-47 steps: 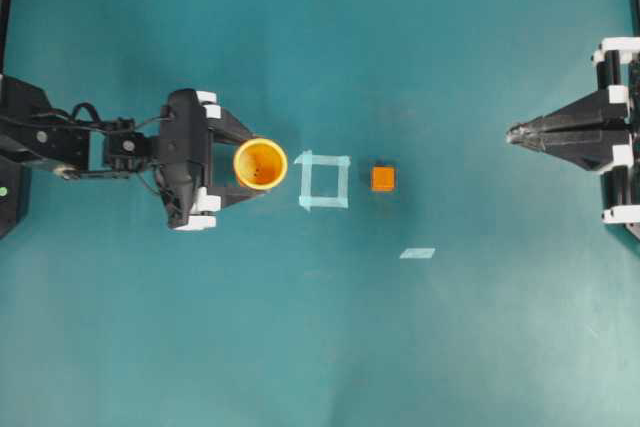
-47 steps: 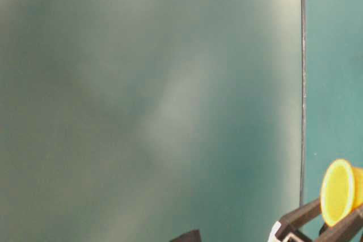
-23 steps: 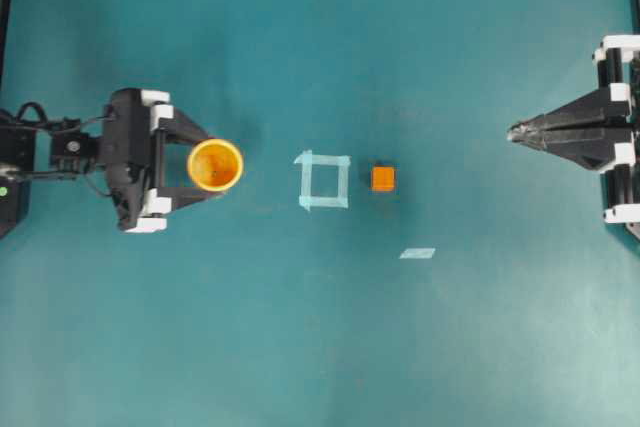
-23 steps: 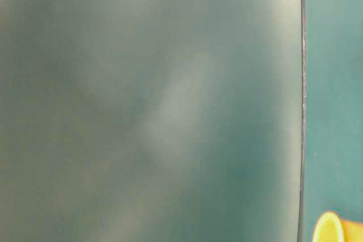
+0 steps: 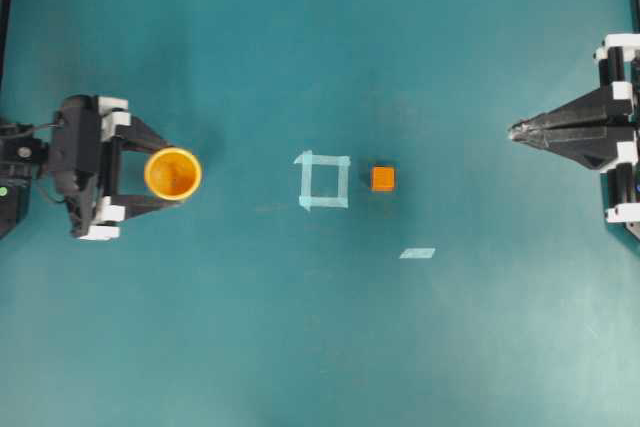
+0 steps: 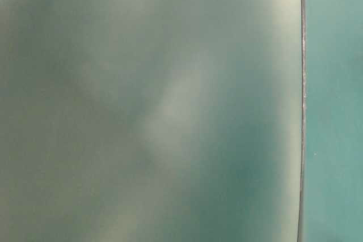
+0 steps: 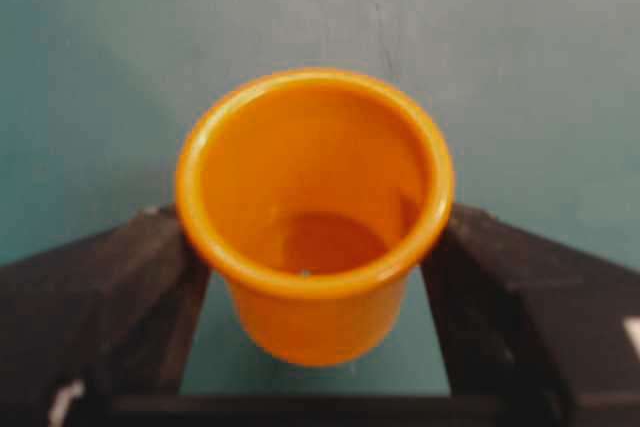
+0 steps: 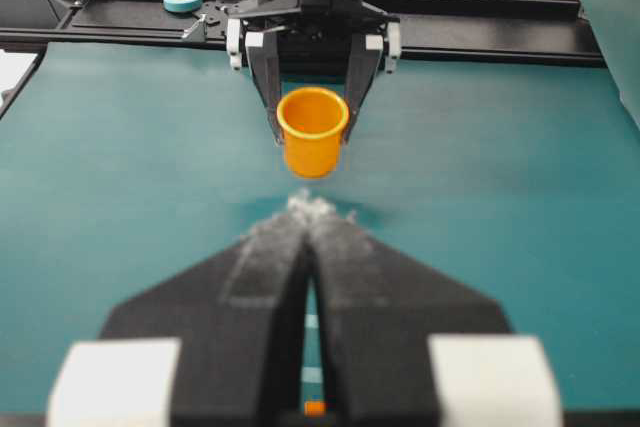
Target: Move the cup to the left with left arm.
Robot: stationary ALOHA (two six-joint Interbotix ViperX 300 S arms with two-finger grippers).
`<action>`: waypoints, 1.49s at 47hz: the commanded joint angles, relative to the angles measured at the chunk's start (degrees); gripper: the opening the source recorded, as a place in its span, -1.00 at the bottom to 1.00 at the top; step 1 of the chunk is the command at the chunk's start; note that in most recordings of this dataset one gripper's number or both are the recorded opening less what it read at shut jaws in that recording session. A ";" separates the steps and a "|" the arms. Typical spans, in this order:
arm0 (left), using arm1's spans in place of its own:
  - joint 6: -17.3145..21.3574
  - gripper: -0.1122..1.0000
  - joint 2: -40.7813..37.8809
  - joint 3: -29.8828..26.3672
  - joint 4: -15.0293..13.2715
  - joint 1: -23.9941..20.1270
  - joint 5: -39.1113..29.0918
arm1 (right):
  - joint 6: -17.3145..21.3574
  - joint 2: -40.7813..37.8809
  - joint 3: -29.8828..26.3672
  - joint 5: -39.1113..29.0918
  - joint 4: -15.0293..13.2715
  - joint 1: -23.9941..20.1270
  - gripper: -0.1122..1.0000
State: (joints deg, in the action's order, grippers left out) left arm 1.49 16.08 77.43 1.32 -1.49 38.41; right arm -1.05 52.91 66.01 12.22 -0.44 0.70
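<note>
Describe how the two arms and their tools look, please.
Both arms are black. The left tool has two pointed black fingers, white brackets and thin black cables behind it. The right tool looks the same, with white brackets and scuffed greyish tips.

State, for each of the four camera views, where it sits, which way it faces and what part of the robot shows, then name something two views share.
Overhead: above the table, facing down; left gripper, right gripper.
Table-level: beside the table, turned sideways; blurred backdrop, table edge.
Left wrist: on the left arm, facing forward; its fingers grip the cup.
Right wrist: facing the left arm across the table; own fingers.
Shared: cup.
</note>
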 commanded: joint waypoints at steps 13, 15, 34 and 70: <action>-0.18 0.34 13.89 3.08 0.09 1.76 -10.55 | 0.26 -0.09 -2.02 -0.97 0.26 0.09 -0.81; -0.18 0.34 15.73 3.34 0.09 1.93 -12.74 | 0.26 -0.09 -1.93 -1.23 0.26 0.09 -0.81; -0.35 0.34 33.31 6.06 -0.18 2.29 -23.55 | 0.26 -0.09 -2.11 -1.41 0.35 0.09 -0.81; -0.53 0.34 32.43 6.94 -0.62 4.04 -23.99 | 0.26 -0.09 -2.37 -2.64 0.70 0.09 -0.81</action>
State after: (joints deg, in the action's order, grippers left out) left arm 1.05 49.04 84.90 0.79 2.37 13.89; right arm -0.88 53.00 65.57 9.49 0.00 0.70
